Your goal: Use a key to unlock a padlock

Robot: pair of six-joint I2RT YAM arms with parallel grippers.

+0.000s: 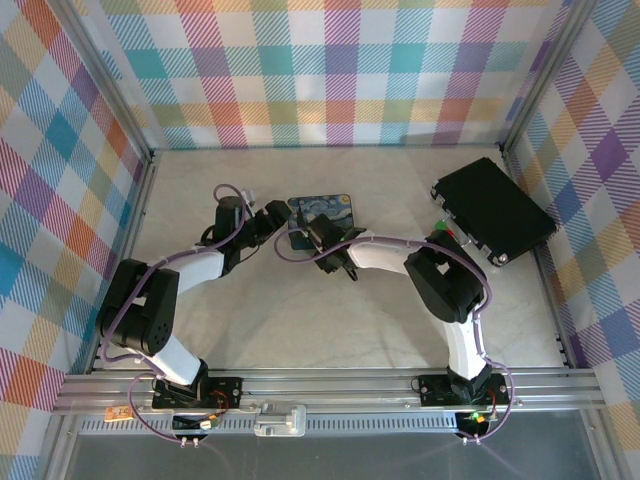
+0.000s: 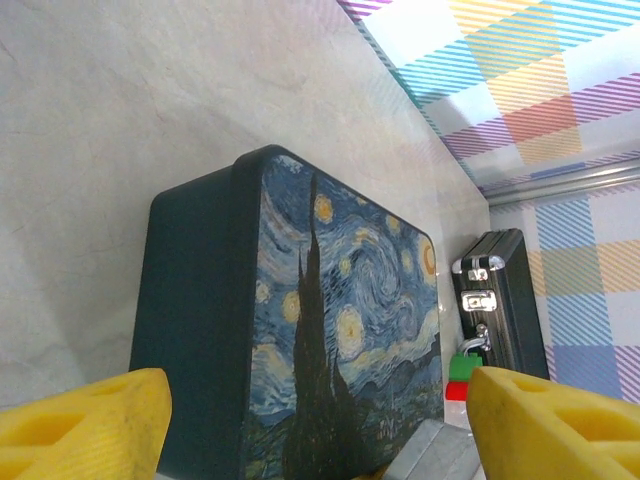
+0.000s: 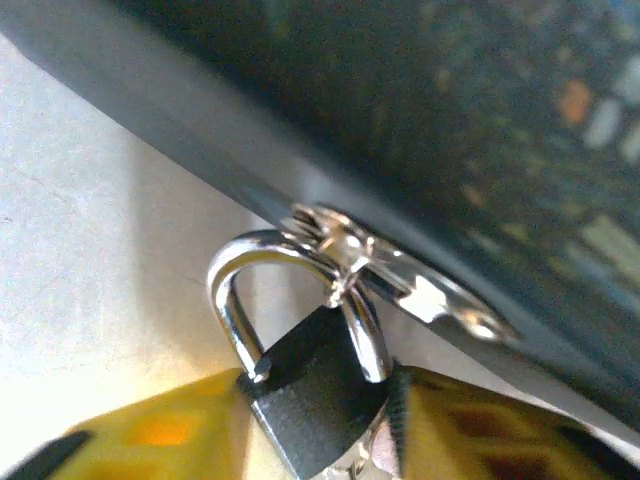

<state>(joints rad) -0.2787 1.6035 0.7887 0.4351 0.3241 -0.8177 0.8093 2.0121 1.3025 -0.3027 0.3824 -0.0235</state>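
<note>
— Start wide. What lies where?

— In the top view the pale table [image 1: 300,320] carries a flat black case [image 1: 493,212] at the upper right. A Starry-Night painted tin [image 1: 330,205] sits at upper centre. Both arms reach in to the tin. The left gripper [image 1: 272,218] is at the tin's left end and the right gripper [image 1: 322,240] is at its lower edge.

— And the left one's jaws?

— They stand wide apart. In its own wrist view the yellow fingers [image 2: 90,425] sit in the two bottom corners, the tin [image 2: 340,330] fills the space between them, and nothing is held.

— So where is the padlock?

— It is right in the right gripper [image 3: 320,400], at the bottom centre of that wrist view. The dark body of the padlock [image 3: 312,375] sits between the yellow pads and both look pressed to its sides, so I judge the gripper clamped on it.

— Which way does its long axis run?

— It runs up the frame with a slight lean to the left. The silvery shackle [image 3: 232,300] points up toward the tin, hooked through a bright hasp [image 3: 420,295] on the tin's edge. The keyway end points down, toward the wrist.

— Which arm is nearer, then?

— The right one by far, since it touches the lock. The left gripper is just beside the tin, apart from the lock. There is a silvery glint [image 3: 358,462] under the body, but it is too blurred to name.
</note>
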